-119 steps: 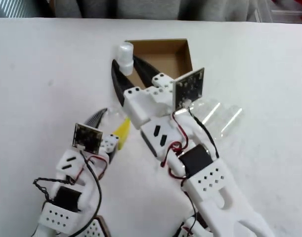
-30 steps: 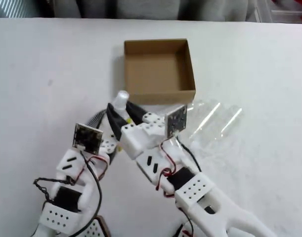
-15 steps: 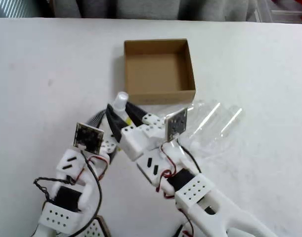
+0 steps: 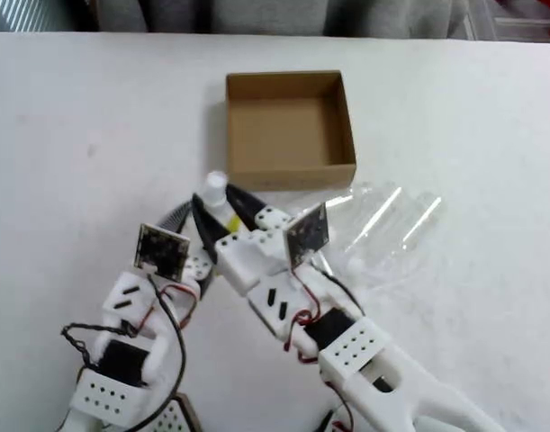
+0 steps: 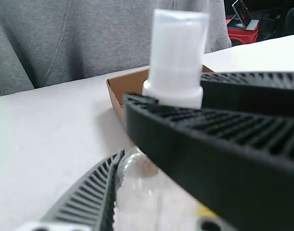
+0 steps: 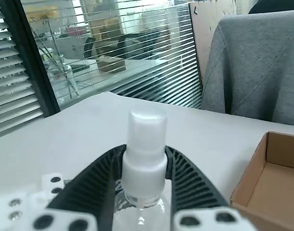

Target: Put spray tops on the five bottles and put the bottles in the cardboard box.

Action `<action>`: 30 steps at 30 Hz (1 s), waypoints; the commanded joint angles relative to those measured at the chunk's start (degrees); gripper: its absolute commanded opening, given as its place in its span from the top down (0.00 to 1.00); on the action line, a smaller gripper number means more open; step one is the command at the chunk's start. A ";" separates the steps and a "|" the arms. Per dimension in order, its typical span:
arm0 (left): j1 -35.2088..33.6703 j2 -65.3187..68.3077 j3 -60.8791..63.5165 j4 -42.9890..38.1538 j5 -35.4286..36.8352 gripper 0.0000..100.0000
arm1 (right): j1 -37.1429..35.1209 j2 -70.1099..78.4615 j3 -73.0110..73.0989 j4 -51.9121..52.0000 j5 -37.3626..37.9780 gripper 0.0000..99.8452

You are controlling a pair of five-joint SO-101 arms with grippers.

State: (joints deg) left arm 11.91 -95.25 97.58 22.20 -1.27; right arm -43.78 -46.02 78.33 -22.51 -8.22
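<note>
Pulled back from the box's (image 4: 293, 176) far corner, the right hand (image 4: 214, 198) now sits just in front of the box's near wall, beside the left hand (image 5: 137, 204); its black fingers (image 6: 190, 178) are clamped on the spray top (image 6: 146, 144), upright over the neck of a clear bottle (image 5: 159, 185); the left hand's grey and yellow fingers grip that bottle's body; other clear bottles (image 4: 392, 220) lie on the desk (image 4: 94, 117) nearby.
</note>
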 commanded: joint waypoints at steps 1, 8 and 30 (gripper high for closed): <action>-0.84 -0.92 -0.26 -0.18 -0.62 0.90 | -1.27 -0.84 -0.79 3.74 1.67 0.98; -0.84 -0.92 -0.26 -0.26 -0.62 0.90 | -1.27 -1.01 -5.36 14.11 1.67 0.97; -0.84 -0.92 -0.26 -0.35 -0.62 0.90 | -1.01 -16.92 -5.01 27.74 1.14 0.65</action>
State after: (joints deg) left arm 11.82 -95.25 97.58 22.20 -1.27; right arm -44.75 -56.75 73.85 0.79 -7.34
